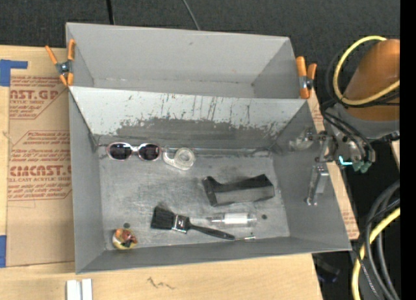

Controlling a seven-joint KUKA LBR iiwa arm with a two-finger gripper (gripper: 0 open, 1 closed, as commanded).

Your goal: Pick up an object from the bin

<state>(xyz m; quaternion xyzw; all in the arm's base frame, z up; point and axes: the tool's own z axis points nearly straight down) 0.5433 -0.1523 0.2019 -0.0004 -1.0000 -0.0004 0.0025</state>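
Observation:
My gripper [316,188] hangs over the bin's right sloping wall, above and to the right of the things on the floor, with nothing seen in it. Nearest to it lies a dark grey oblong block [239,189] at the floor's right middle. Just below that block rests a small clear and white tube [234,219]. A black brush [184,223] lies beside the tube, its bristles to the left and its handle running right.
White-framed sunglasses with dark lenses [133,152] lie along the back of the floor at the left. A clear ring-shaped thing [181,158] sits right of them. A small yellow and red toy [124,238] is in the front left corner.

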